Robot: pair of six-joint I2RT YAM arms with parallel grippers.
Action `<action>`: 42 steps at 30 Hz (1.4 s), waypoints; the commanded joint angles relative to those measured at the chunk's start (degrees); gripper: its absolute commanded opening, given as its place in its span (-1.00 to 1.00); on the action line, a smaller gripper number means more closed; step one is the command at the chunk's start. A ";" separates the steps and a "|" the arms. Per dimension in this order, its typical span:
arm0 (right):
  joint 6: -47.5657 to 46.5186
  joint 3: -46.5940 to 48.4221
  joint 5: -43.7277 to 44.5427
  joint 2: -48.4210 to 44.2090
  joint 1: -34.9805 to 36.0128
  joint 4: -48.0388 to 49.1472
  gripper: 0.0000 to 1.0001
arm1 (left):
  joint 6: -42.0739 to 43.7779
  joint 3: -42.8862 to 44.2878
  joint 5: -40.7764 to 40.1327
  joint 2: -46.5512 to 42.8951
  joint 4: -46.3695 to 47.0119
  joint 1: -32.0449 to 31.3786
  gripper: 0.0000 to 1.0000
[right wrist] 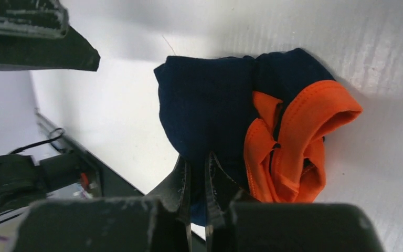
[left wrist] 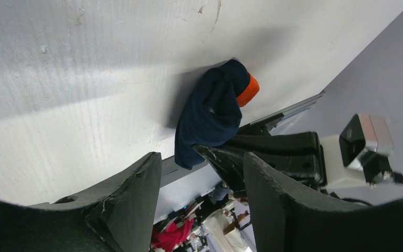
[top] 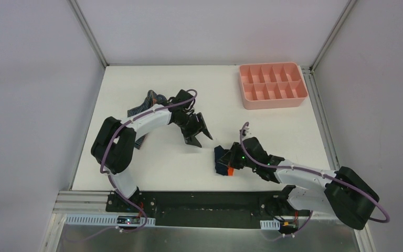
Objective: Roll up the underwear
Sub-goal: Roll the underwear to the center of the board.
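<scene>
The navy underwear (top: 221,157) with orange trim (right wrist: 294,142) lies bunched in a loose roll on the white table near the front middle. My right gripper (top: 231,160) is shut on a fold of its navy cloth (right wrist: 210,105), fingers pinched together at its near edge (right wrist: 198,168). My left gripper (top: 197,134) hovers open just left of and behind the bundle, nothing between its fingers (left wrist: 202,173); in the left wrist view the bundle (left wrist: 212,110) sits ahead of it. The striped underwear (top: 150,100) lies at the back left, partly hidden under the left arm.
A pink compartment tray (top: 273,84) stands at the back right of the table. The table's front edge and the black base rail (top: 204,202) run close in front of the navy bundle. White walls close in the table on three sides.
</scene>
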 commanded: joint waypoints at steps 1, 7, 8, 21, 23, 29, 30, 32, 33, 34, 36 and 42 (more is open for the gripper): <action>7.31 -6.33 -12.50 -1.46 -7.12 10.05 -1.00 | 2.54 0.44 3.48 -1.73 -1.30 -0.55 0.18; 11.02 -12.67 -20.68 0.03 -14.95 18.80 -1.00 | 3.98 1.35 6.38 -0.78 -1.30 -1.03 0.16; 10.98 -13.00 -21.56 0.22 -15.50 19.16 -1.00 | 4.12 1.81 6.82 -0.27 -1.28 -1.23 0.16; 13.93 -19.08 -32.03 6.09 -24.56 30.70 -1.00 | 8.01 10.15 11.39 13.36 -1.06 -5.48 0.25; 14.45 -19.82 -33.63 8.42 -25.64 33.72 -1.00 | 8.35 11.52 12.25 15.07 -1.04 -5.90 0.25; 15.99 -20.98 -36.89 17.19 -27.54 43.86 -1.00 | 9.16 13.78 14.08 18.17 -1.00 -7.07 0.20; 16.52 -20.93 -37.40 19.63 -27.76 45.89 -1.00 | 9.25 13.90 14.09 18.46 -0.95 -7.28 0.19; 17.69 -20.84 -38.39 23.28 -28.25 50.21 -1.00 | 9.27 13.94 14.30 18.90 -0.82 -7.69 0.17; 18.36 -20.80 -38.85 25.16 -28.40 52.43 -1.00 | 9.35 13.91 14.45 19.15 -0.78 -7.82 0.16; 19.12 -20.71 -39.28 27.22 -28.47 55.10 -1.00 | 9.30 13.91 14.43 19.33 -0.65 -8.04 0.13; 20.71 -20.75 -39.58 31.04 -28.55 60.31 -1.00 | 9.13 14.21 14.53 19.94 -0.44 -8.50 0.06; 23.73 -20.64 -39.60 37.86 -28.84 69.33 -1.00 | 7.99 14.86 14.64 21.63 0.47 -9.58 -0.29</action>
